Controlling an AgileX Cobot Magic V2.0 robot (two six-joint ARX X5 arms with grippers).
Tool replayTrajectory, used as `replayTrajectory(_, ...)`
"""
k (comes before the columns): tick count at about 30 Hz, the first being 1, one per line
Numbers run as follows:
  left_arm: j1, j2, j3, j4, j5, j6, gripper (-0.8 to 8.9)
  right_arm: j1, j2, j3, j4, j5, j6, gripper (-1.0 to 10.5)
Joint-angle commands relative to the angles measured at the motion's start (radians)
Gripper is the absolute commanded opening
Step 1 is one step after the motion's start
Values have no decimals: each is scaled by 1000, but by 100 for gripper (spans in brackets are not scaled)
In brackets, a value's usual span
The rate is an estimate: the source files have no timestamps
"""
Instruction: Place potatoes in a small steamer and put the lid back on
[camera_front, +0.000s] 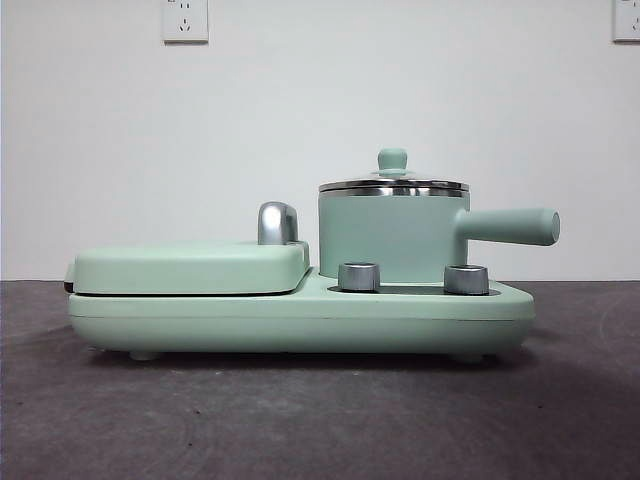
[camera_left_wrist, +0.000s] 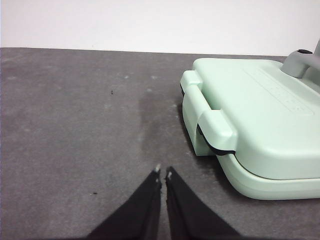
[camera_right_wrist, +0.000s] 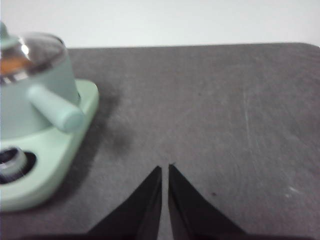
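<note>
From the front we see the small steamer (camera_front: 392, 238) on the right half of the mint base (camera_front: 300, 318), the lid (camera_front: 393, 184) seated on its rim, with bare table near it. At the left wrist, the left gripper (camera_left_wrist: 163, 173) hangs closed and empty, left of the griddle cover (camera_left_wrist: 260, 117). At the right wrist, the right gripper (camera_right_wrist: 165, 169) is closed and empty over open table right of the steamer's handle (camera_right_wrist: 55, 107); something orange shows under the glass, perhaps the potatoes (camera_right_wrist: 9, 65).

Left pincer (camera_left_wrist: 163, 173) and right pincer (camera_right_wrist: 165, 169): matte black tapered jaws, pale specks at the left tips.
</note>
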Motion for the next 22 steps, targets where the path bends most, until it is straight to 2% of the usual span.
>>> replayTrajectory(1,0,-1,-19,-6,-1,6,19,-9,-26,-39,25,14,-53,20)
replayTrajectory(8,0,-1,-19,-6,-1,6,19,-9,-82,-155,101,74,-54,20)
replayTrajectory(22,0,-1,-19,-7,-1,6,19,-12,-82,-243,223,74,-55,20)
